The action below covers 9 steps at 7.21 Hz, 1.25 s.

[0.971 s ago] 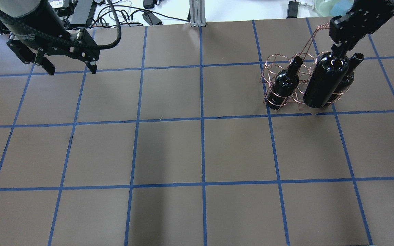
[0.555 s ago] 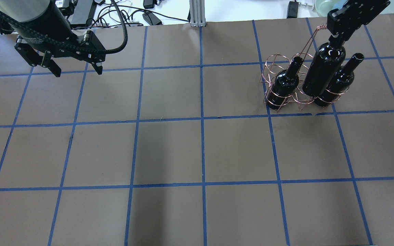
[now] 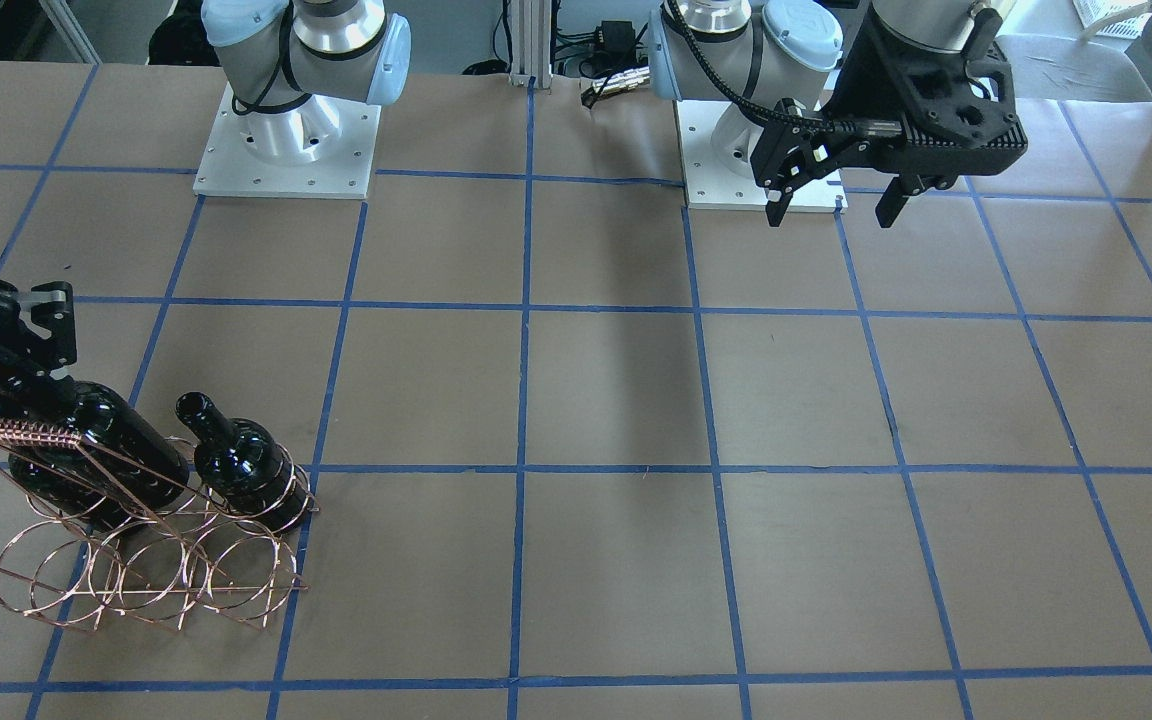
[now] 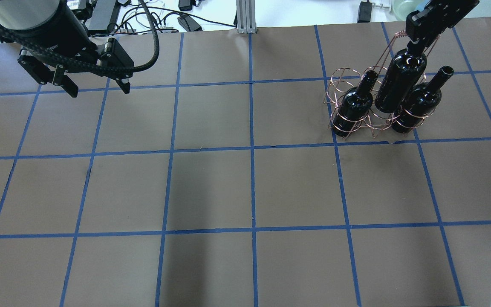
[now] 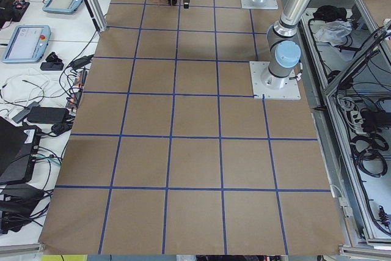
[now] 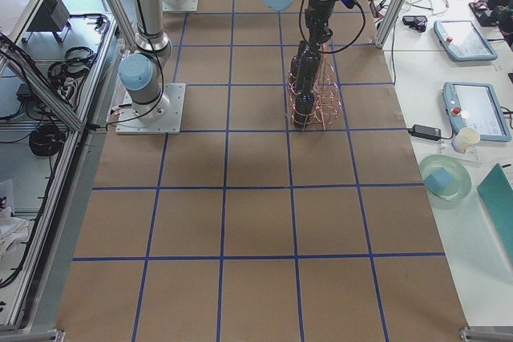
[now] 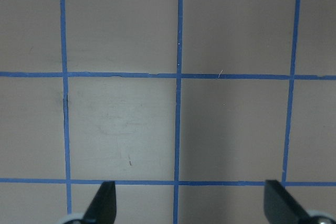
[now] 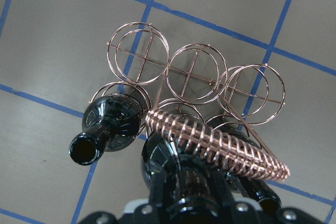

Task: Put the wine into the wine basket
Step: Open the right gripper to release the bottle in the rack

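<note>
Over the left side of the table (image 4: 211, 187), the left gripper (image 4: 99, 90) is held with jaws spread wide, nothing between them. A broad stretch of gridded surface is left between it and the wine basket (image 8: 210, 140), set near the far edge on the right. There the wine (image 4: 399, 85) is clamped at its neck by the right gripper (image 4: 418, 44), tilted, between a left bottle (image 4: 356, 104) and a right bottle (image 4: 418, 102). Against a second ago, it is seen lower in the middle ring.

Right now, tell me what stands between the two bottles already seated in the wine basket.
The third wine bottle stands there, held at its neck by the right gripper. The overhead view shows it.
</note>
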### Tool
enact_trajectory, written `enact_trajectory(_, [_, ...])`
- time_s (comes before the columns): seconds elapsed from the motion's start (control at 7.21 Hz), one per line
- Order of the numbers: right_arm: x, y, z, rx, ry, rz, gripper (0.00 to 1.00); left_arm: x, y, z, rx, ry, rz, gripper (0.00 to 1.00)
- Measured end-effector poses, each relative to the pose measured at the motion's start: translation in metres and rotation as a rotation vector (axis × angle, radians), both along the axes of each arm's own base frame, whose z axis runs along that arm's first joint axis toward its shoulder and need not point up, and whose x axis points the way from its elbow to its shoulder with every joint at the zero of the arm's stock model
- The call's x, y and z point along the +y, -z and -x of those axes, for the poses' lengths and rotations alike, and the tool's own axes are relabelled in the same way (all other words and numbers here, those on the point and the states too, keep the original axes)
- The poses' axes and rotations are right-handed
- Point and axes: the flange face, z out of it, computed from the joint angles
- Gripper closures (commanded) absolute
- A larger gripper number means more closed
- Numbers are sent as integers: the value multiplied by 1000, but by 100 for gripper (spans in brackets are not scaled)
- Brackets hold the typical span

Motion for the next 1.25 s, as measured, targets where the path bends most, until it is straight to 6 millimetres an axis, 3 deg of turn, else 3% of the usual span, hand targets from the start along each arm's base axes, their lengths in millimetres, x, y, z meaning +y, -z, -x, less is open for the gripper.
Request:
enact_trajectory(0.42, [-6, 16, 2, -4, -30, -3, 80, 3, 2, 1, 5, 0, -5, 0])
enact_trajectory(0.69, [-9, 42, 4, -6, -59, -13, 79, 5, 9, 0, 3, 7, -17, 0])
enact_trajectory(0.97, [-10, 71, 5, -10, -64, -29, 71, 6, 14, 0, 2, 12, -27, 0])
enact_trajectory(1.11, [-9, 76, 4, -11, -63, -34, 8, 7, 16, 0, 1, 12, -30, 0])
enact_trajectory(1.25, [-8, 79, 4, -11, -59, -36, 0, 7, 16, 0, 0, 13, -31, 0])
